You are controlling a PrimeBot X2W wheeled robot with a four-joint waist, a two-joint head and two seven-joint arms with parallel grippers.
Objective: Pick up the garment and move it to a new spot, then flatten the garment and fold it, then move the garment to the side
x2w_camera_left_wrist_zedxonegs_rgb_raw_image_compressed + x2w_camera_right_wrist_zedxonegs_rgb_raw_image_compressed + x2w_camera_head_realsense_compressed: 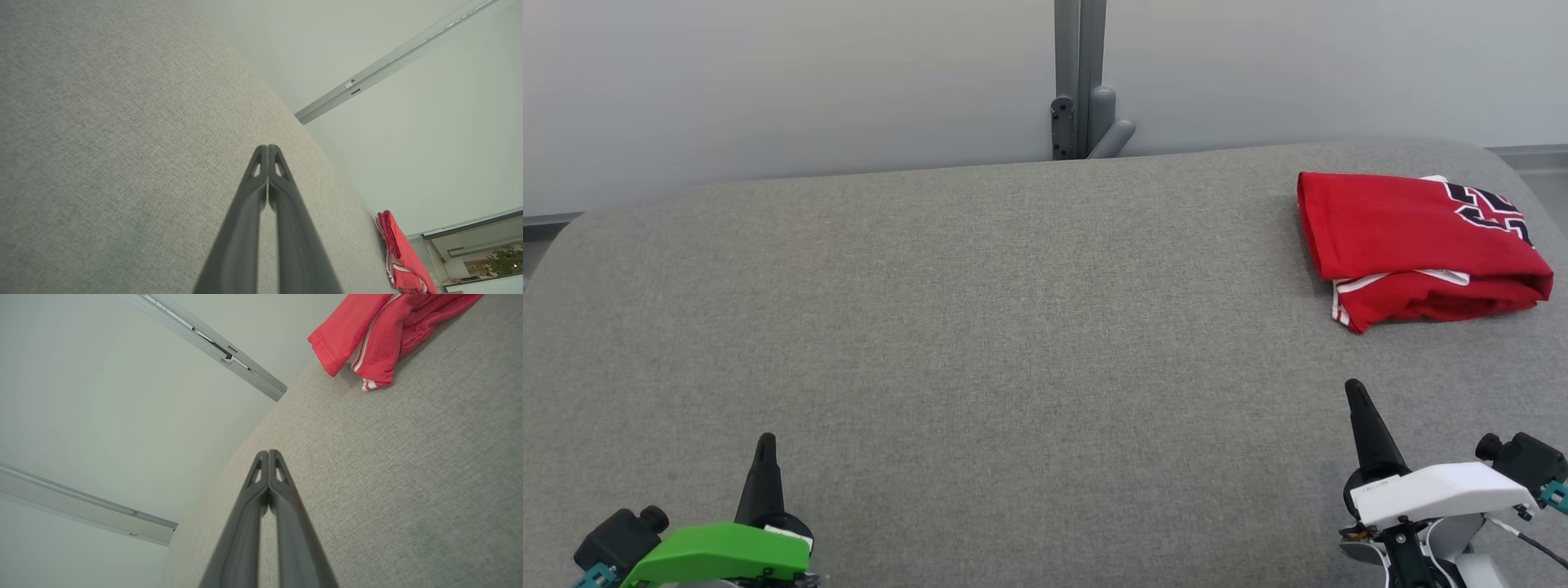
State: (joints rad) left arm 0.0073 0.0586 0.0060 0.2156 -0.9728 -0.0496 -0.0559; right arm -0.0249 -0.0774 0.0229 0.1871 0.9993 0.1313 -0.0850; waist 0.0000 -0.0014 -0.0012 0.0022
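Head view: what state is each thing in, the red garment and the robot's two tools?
red garment: folded into a compact bundle, lying at the far right of the grey surface, nothing touching it.
left tool: shut, holding nothing.
right tool: shut, holding nothing, apart from the red garment.

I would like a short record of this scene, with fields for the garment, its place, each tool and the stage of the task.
garment: red, white trim, dark print, folded
place: far right of the grey table, near its back edge
left tool: shut, empty, at the near left, far from the garment
right tool: shut, empty, at the near right, apart from the garment
stage: garment looks folded and set to the side
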